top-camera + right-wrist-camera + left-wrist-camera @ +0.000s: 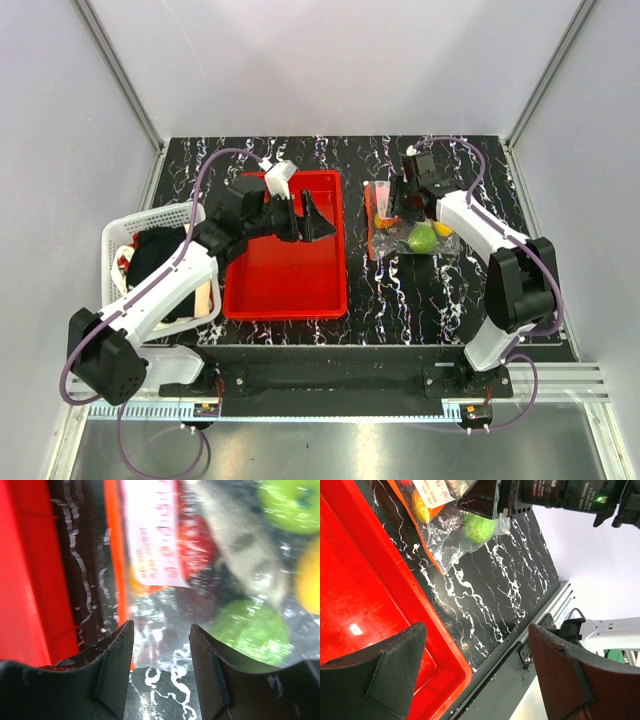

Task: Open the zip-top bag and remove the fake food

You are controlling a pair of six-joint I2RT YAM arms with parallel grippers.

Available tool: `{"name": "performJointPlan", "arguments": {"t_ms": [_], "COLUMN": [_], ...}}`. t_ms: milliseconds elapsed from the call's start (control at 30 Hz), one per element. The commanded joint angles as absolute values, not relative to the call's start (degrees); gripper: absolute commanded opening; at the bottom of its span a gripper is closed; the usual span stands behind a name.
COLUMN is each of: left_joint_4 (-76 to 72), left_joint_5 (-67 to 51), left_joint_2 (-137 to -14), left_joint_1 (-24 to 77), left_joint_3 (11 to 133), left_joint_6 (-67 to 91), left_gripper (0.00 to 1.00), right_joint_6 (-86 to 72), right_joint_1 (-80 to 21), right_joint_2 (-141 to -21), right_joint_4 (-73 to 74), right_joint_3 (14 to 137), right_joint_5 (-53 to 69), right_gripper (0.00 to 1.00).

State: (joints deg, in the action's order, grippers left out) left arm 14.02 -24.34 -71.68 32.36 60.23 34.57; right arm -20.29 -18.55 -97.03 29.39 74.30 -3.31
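The zip-top bag [402, 240] lies on the black marbled table, right of the red tray [290, 290], its red-orange zip strip [369, 215] toward the tray. Inside show a green fruit [423, 238] and a yellow one [443, 228]. My right gripper [402, 208] is open just above the bag. In the right wrist view its jaws [161, 627] stand over the clear plastic [165, 605] beside the zip strip [114, 555]; two green fruits [250, 630], a grey fish [240, 545], a red piece [195, 540] and the yellow one [310, 580] show. My left gripper [312, 220] is open and empty over the tray.
A white basket [118, 240] with dark items stands at the far left. The left wrist view shows the tray's corner [455, 665], the bag [445, 540] and the table's front rail [540, 625]. Grey walls enclose the table.
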Motion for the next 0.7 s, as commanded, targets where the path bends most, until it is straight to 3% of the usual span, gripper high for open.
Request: {"name": "performJointPlan", "arguments": {"t_ms": [0,100,500,667], "left_joint_4": [11.0,11.1,11.1,10.8], "left_joint_5": [-23.9,-23.5,-23.5,-23.6], "left_joint_2": [-69.3,-68.6,-68.2,-68.1], "left_joint_1": [32.7,32.7,32.9,32.9], "left_joint_3": [59.3,58.9,58.5,58.1], "left_joint_6": [34.4,34.5,34.9,34.9], "left_gripper": [0.85,0.85,0.84,0.84], "right_joint_6": [-18.4,-19.0,-20.0,-19.8], "right_joint_1": [-21.3,-23.5,-29.3,-30.1], "right_joint_2": [-97.6,-100.1,-109.2,-112.0], "right_joint_4": [27.1,25.0,22.5,20.3], "right_joint_3": [75.9,76.5,79.5,80.7], "right_joint_5": [-0.1,0.4,-12.6,-15.9], "right_gripper": [0.52,0.47,0.47,0.39]}}
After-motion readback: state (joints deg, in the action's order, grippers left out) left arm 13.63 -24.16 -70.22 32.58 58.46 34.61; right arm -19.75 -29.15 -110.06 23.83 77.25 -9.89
